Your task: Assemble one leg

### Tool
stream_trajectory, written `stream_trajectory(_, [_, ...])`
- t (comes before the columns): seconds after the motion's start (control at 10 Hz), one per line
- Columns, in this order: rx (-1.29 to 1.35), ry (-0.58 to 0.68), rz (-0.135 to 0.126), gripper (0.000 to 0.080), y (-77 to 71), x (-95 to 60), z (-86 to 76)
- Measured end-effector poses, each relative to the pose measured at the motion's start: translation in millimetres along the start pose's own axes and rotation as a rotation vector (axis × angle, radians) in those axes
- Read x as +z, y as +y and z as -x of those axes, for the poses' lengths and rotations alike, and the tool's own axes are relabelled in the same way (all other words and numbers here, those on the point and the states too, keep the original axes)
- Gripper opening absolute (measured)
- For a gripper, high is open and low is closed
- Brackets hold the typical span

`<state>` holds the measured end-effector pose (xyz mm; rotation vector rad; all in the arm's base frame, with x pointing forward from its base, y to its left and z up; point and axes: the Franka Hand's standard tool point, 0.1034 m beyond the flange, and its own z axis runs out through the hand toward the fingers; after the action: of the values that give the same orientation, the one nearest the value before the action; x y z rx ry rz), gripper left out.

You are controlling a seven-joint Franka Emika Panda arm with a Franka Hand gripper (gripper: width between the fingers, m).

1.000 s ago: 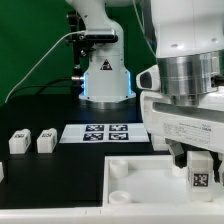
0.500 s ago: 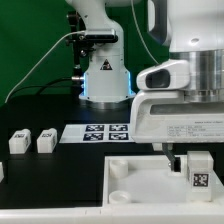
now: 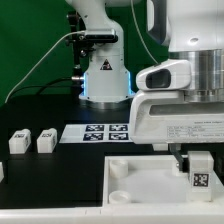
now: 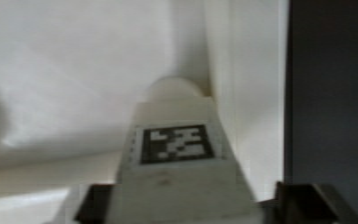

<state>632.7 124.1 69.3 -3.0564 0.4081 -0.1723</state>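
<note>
— Looking at the exterior view's right: what does the gripper (image 3: 196,166) have?

— It is closing on the leg (image 3: 199,172), a small white post standing upright over the white tray (image 3: 140,172). A black-and-white square tag on the leg faces the camera.

— Same in the wrist view?

— Yes. The leg (image 4: 181,150) runs out between the dark fingers (image 4: 98,203), its tag plain to see, with white tray surface behind it.

— Any writing to read?

— Only patterns. The marker board (image 3: 98,133) lies flat on the black worktop (image 3: 55,180) with its printed tags. Two spare legs (image 3: 18,142) (image 3: 45,141) stand at the exterior view's left; their marks are too small to read.
</note>
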Motion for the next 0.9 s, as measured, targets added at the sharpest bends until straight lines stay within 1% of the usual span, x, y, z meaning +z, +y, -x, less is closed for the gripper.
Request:
stream_trajectory(0.1, [0.104, 0.0, 0.002, 0.0294, 1.5, 0.3, -0.3])
stream_trajectory(0.3, [0.336, -0.002, 0.005, 0.0294, 2.7, 0.7, -1.3])
stream_trajectory(0.4, [0.474, -0.012, 0.013, 0.0294, 3.3, 0.8, -2.6])
stream_trajectory(0.6, [0.833, -0.042, 0.025, 0.0294, 3.6, 1.3, -1.3])
stream_trajectory(0.7, [0.997, -0.052, 0.02, 0.0294, 3.9, 1.4, -1.0])
stream_trajectory(0.8, [1.127, -0.065, 0.011, 0.0294, 4.5, 1.6, -1.0])
stream_trajectory(0.9, [1.313, -0.085, 0.001, 0.0294, 3.1, 1.8, 0.0])
